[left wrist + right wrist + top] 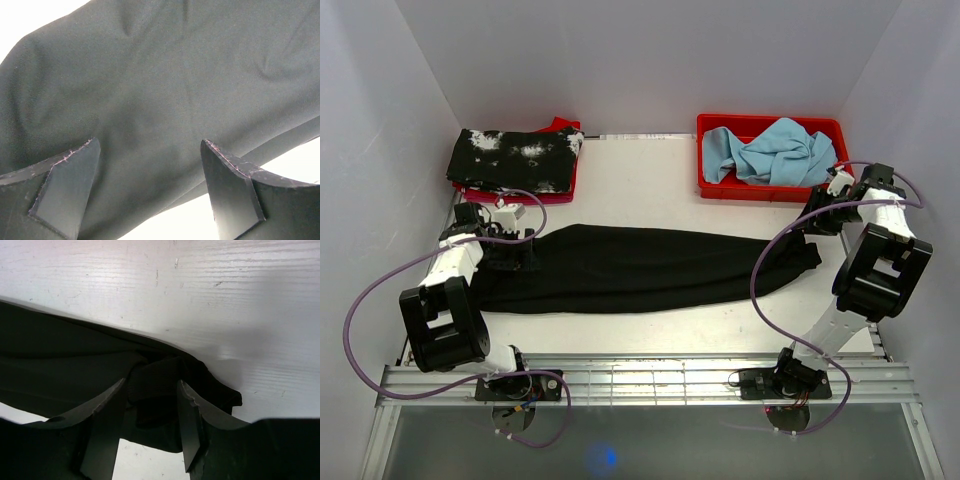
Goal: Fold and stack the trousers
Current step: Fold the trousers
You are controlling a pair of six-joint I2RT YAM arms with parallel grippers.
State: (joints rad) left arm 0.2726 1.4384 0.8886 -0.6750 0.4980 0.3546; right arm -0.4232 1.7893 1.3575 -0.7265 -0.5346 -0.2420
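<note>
The plain black trousers (640, 268) lie stretched flat across the table from left to right. My left gripper (515, 258) hovers over their left end. In the left wrist view it (149, 142) is open wide, with smooth black cloth (175, 75) under its fingers and nothing between them. My right gripper (807, 228) is at the trousers' right end. In the right wrist view it (151, 382) stands half open astride a bunched cuff (155, 385) of the trousers (60, 360), and the cuff still rests on the table.
A red bin (767, 120) holding a crumpled blue cloth (770, 150) stands at the back right. At the back left a folded black garment with white splotches (515, 158) lies on something red (560, 126). White walls close in both sides. A metal rail (640, 375) runs along the near edge.
</note>
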